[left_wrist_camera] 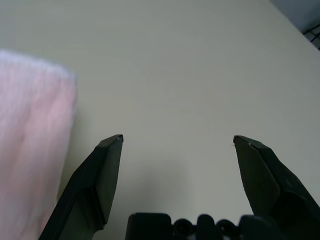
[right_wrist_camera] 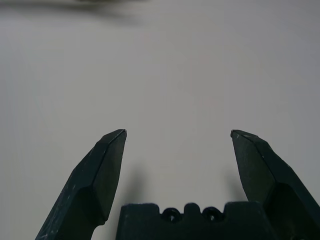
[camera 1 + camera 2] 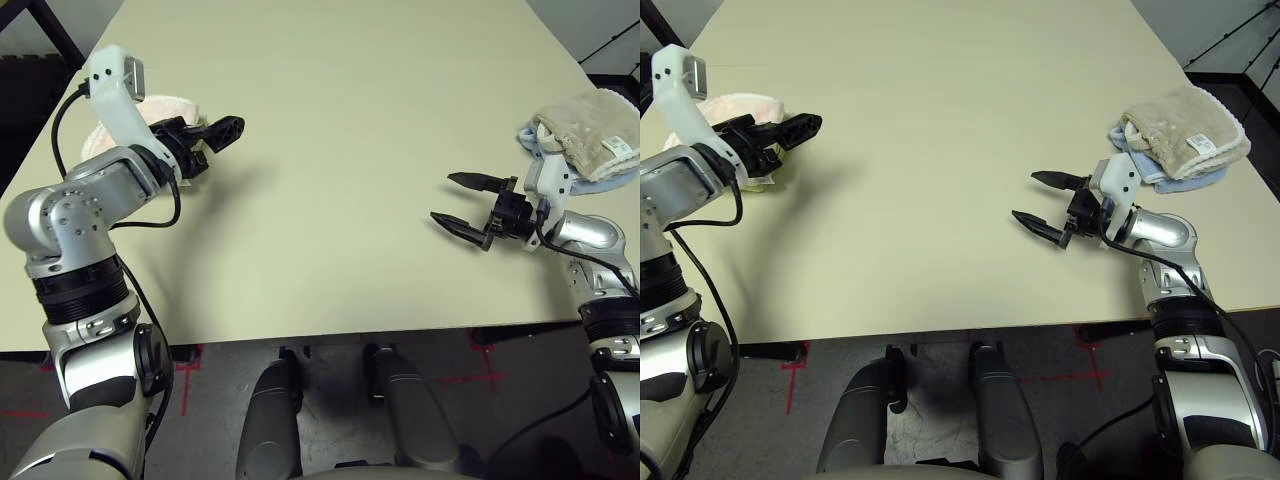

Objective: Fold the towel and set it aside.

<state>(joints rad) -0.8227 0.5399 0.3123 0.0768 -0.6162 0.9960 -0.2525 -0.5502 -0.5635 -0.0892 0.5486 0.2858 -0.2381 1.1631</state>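
Plainly, the pink towel [image 3: 735,105] lies at the far left edge of the counter [image 3: 330,150], partly behind the left arm, though whether it has been folded, and how neatly, cannot be told. The left end effector [image 3: 222,130] hangs just beside it with its two black fingers spread and nothing between them; in the left wrist view the towel's pale pink terry [image 1: 30,145] sits next to one finger, apart from it. The right end effector [image 3: 1045,200] hovers over bare counter well to the right, its fingers likewise spread wide and empty. The main risk, as I judge it, is the left arm's dangling black cable or a finger snagging the soft cloth when the arm moves, dragging it along or tipping it over the counter's edge, which is close. At the far right lies a stack of a beige towel [image 3: 1188,128] on a blue towel [image 3: 1185,180], near the right forearm; nothing stands between either end effector and the middle of the counter.
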